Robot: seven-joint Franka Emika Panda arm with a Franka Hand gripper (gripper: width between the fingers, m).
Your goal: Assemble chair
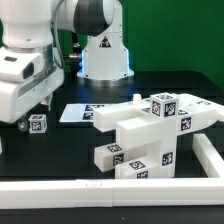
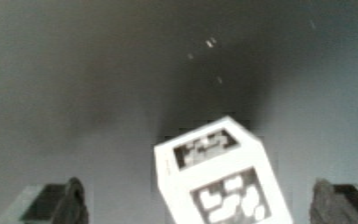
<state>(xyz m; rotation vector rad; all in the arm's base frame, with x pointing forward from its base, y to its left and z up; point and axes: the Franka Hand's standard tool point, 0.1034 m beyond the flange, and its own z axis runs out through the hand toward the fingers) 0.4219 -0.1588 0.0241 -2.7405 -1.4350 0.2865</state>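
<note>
You're looking at a robotics lab bench. A white robot arm [image 1: 30, 70] stands bolted on a black table [image 1: 70, 140] fenced by a long white rail [image 1: 100, 188], against a green backdrop [image 1: 185, 40]. A flat marker board [image 1: 85, 113] lies on the table, and the white plastic chair parts [image 1: 150, 125] carry black-and-white square tags (camera-tracking codes, nothing homely).
</note>
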